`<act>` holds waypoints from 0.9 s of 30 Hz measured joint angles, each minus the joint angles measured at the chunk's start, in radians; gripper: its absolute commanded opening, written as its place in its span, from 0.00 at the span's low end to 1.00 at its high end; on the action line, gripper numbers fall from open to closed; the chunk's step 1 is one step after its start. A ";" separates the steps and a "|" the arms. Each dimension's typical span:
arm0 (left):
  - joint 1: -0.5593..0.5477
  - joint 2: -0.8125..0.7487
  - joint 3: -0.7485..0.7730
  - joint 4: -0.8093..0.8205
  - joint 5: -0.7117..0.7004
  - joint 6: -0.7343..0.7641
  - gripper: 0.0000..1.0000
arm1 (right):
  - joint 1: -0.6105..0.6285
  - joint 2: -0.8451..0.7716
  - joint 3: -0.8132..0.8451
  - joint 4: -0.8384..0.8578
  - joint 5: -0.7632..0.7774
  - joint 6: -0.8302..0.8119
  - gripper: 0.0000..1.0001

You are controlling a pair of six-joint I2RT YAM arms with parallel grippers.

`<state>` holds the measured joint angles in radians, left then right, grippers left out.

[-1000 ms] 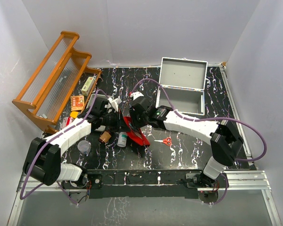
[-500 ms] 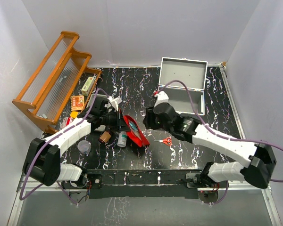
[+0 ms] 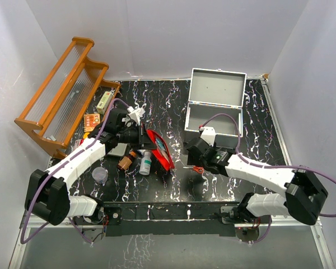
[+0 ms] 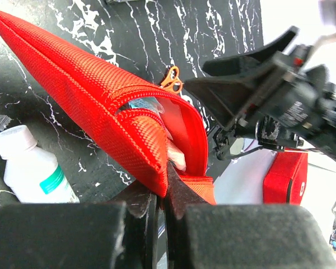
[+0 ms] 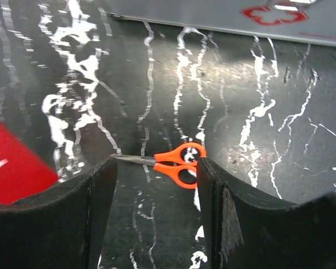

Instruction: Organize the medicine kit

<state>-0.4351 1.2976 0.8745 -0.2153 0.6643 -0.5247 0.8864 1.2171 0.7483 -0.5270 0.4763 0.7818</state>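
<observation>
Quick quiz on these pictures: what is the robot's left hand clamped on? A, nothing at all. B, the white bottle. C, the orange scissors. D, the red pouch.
D: in the left wrist view the left hand is shut on the edge of the red pouch, while the white bottle and the orange scissors lie loose, apart from its fingers.

The right gripper [image 5: 155, 168] hangs low over the black marbled table [image 5: 280, 168], its dark fingers [image 5: 101, 207] spread apart. Small orange-handled scissors [image 5: 171, 163] lie flat between them, blades pointing left. A corner of the red pouch [image 5: 11, 168] shows at left; the medicine kit [image 5: 213, 19] wall runs along the top
</observation>
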 measured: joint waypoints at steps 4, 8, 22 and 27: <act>0.000 -0.015 0.017 -0.015 0.002 0.001 0.00 | -0.045 0.063 -0.029 -0.002 -0.008 0.026 0.55; 0.000 -0.018 0.018 -0.035 0.001 0.004 0.00 | -0.063 0.101 -0.032 -0.003 -0.009 0.036 0.56; 0.000 -0.018 0.018 -0.047 -0.001 0.005 0.00 | -0.084 0.222 -0.026 -0.062 0.053 0.144 0.45; 0.000 -0.018 0.018 -0.047 -0.002 0.004 0.00 | -0.084 0.227 -0.023 -0.092 0.064 0.167 0.45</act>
<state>-0.4351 1.2800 0.8925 -0.2619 0.6624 -0.5205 0.8021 1.4437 0.7258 -0.6186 0.5404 0.9489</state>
